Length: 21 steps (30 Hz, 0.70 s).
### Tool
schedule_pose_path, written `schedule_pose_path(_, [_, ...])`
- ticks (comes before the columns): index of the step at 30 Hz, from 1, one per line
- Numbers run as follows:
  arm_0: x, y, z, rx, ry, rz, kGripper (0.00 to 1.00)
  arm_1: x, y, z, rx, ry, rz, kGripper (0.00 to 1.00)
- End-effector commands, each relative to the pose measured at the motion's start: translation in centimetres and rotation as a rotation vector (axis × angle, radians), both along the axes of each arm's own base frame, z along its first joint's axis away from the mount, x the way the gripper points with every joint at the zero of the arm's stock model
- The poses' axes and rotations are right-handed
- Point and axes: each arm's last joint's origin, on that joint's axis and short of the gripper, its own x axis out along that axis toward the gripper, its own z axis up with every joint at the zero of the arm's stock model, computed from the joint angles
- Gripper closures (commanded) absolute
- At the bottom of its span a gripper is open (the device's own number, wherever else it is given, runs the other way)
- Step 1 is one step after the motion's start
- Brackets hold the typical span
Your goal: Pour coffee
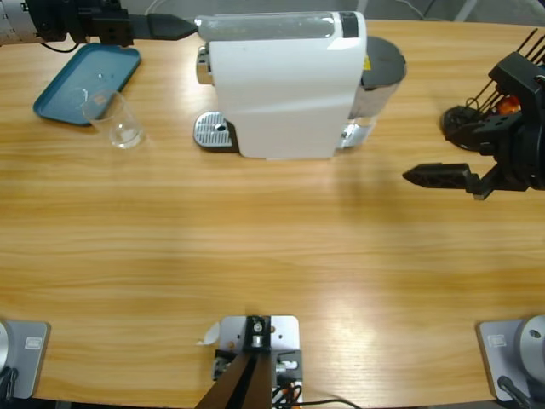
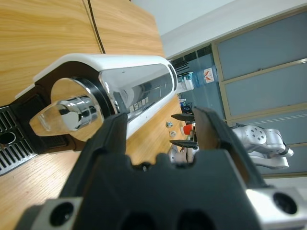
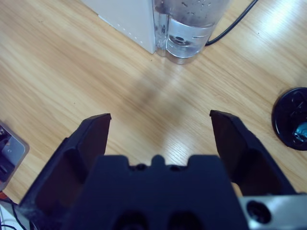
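Observation:
A white coffee machine [image 1: 285, 85] stands at the table's back middle, its metal drip tray [image 1: 213, 132] facing left and its clear water tank [image 1: 379, 72] at the right end. An empty clear glass cup [image 1: 122, 125] stands left of the drip tray, at the corner of a teal tray [image 1: 72, 89]. My left gripper [image 1: 177, 28] hovers at the machine's top left corner, open. In the left wrist view the left gripper [image 2: 160, 127] looks along the machine [image 2: 134, 81] and its chrome spout [image 2: 72, 117]. My right gripper [image 1: 419, 176] is open over bare table, right of the tank [image 3: 189, 21].
A black cable [image 3: 235, 21] runs from behind the tank. A black round base [image 3: 292, 117] sits on the table beside the right arm. Bare wood fills the table's front half [image 1: 255, 256].

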Motion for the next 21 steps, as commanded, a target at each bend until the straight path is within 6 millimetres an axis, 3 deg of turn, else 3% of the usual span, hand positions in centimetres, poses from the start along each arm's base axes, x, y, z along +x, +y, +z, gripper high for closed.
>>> schedule_pose_path(1, [0.9,-0.9,-2.6,0.015,0.081,-0.034,0.483,-0.3,0.1,-1.2,-0.008,0.043,0.011,0.128])
schedule_pose_path(6, [-1.2,1.3,-1.4,0.005,0.059,0.002,0.432,-0.3,0.1,-1.2,-0.007,0.046,0.013,0.128])
schedule_pose_path(11, [-2.0,3.3,0.2,-0.017,0.014,0.054,0.377,-0.3,0.2,-1.2,-0.006,0.049,0.015,0.128])
schedule_pose_path(21, [0.6,1.7,-2.0,-0.011,0.067,0.041,0.381,-0.3,0.2,-1.2,-0.006,0.048,0.015,0.128])
